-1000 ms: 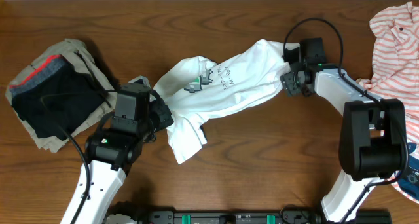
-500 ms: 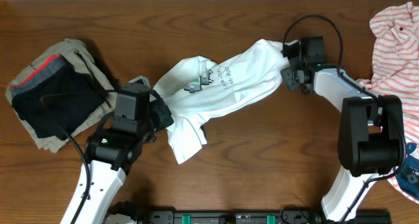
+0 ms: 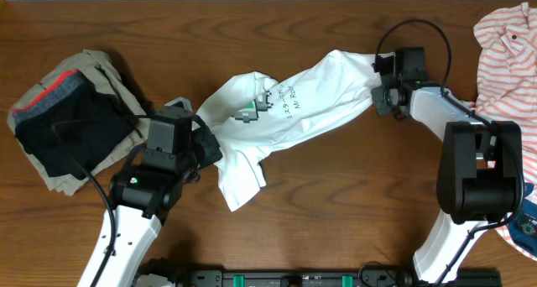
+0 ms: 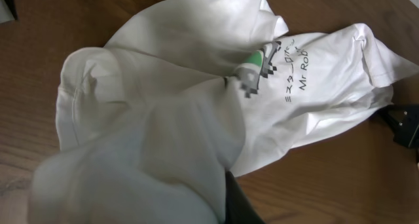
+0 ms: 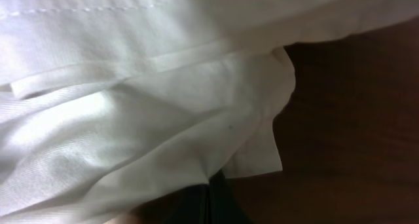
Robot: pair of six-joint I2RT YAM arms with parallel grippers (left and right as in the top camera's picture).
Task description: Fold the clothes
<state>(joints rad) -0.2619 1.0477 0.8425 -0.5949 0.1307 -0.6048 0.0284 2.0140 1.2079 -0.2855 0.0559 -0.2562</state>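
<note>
A white T-shirt (image 3: 294, 111) with small print lies stretched across the table between my two grippers. My left gripper (image 3: 208, 146) is shut on its bunched left end; in the left wrist view the cloth (image 4: 196, 86) covers the jaws and only one dark finger (image 4: 237, 201) shows. My right gripper (image 3: 382, 92) is shut on the shirt's right end. In the right wrist view the dark fingers (image 5: 216, 201) press together with the shirt's hem (image 5: 249, 139) pinched between them.
A stack of dark and khaki clothes (image 3: 71, 119) sits at the far left. An orange-and-white striped garment (image 3: 508, 60) lies at the far right edge. Bare wood lies in front of the shirt.
My right gripper has shut on the shirt's right end and shifted slightly right and back, drawing the cloth with it. The left arm has stayed put.
</note>
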